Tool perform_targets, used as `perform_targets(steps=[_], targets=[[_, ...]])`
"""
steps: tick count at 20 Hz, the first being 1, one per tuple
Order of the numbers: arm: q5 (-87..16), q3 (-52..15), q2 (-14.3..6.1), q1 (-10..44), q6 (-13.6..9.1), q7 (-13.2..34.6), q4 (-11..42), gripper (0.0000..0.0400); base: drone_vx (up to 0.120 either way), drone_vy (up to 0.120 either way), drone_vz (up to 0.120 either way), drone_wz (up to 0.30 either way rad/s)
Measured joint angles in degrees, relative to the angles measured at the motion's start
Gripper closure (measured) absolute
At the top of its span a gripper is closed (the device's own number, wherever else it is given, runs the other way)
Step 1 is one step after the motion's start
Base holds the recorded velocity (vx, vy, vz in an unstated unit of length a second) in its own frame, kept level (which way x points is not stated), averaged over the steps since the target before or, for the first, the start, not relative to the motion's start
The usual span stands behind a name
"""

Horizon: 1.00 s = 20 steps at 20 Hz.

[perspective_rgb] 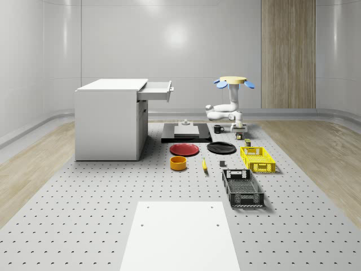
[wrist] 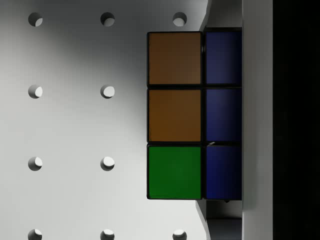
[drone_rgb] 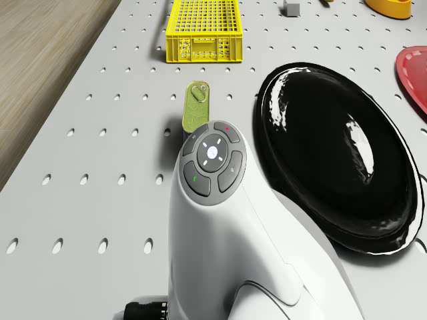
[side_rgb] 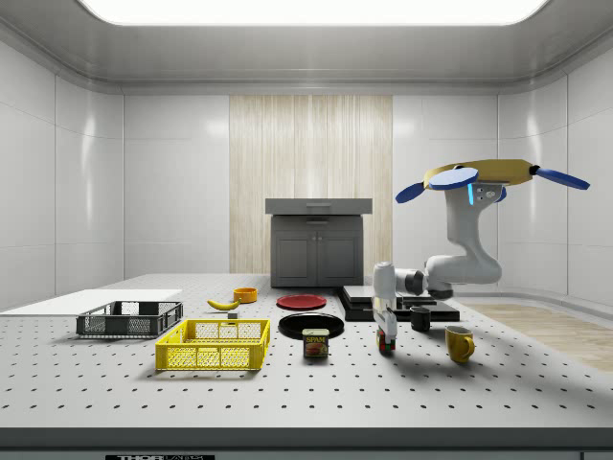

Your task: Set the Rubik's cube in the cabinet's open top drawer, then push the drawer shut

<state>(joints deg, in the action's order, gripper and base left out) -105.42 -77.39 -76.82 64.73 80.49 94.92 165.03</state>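
Surface: a grey perforated table (perspective_rgb: 84, 220) filled the floor of a pale-walled room with a wood panel on the far wall.
Rubik's cube: the Rubik's cube (wrist: 192, 115) sat right at the gripper (side_rgb: 387, 337), low over the table; the wrist view showed two orange tiles, one green tile and a dark blue face, pressed against a pale finger (wrist: 257, 120).
Gripper state: closed on the cube, as far as the wrist view showed.
Drone: the drone (side_rgb: 479, 178) hovered above the table near the black plate (drone_rgb: 333, 153), its arm (side_rgb: 460, 259) bent downward.
Cabinet: the cabinet (perspective_rgb: 110, 118) stood well apart, at the whole-scene view's left, with its top drawer (perspective_rgb: 155, 90) pulled out.
Containers: a yellow crate (perspective_rgb: 258, 158) and a black crate (perspective_rgb: 242, 188); I could not tell whether anything lay in them. An orange bowl (perspective_rgb: 178, 163) lay near a red plate (perspective_rgb: 184, 149).
Labels: a tin (side_rgb: 315, 342) beside the gripper carried a label reading SPAM.
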Motion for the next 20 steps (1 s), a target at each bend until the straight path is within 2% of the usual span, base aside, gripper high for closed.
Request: perform_targets(steps=[4, 10, 20], targets=[[3.56, -3.59, -0.33, 0.63, -0.63, 0.68, 0.26, 0.0075, 0.010, -0.020, 0.120, 0.000], [6.43, -6.27, -1.44, 1.25, -0.23, 1.27, 0.32, 0.0075, 0.120, -0.120, 0.120, 0.000], [8.20, -7.51, -3.73, 1.65, 1.68, 1.66, 0.26, 0.0075, 0.120, -0.120, 0.120, 0.000]])
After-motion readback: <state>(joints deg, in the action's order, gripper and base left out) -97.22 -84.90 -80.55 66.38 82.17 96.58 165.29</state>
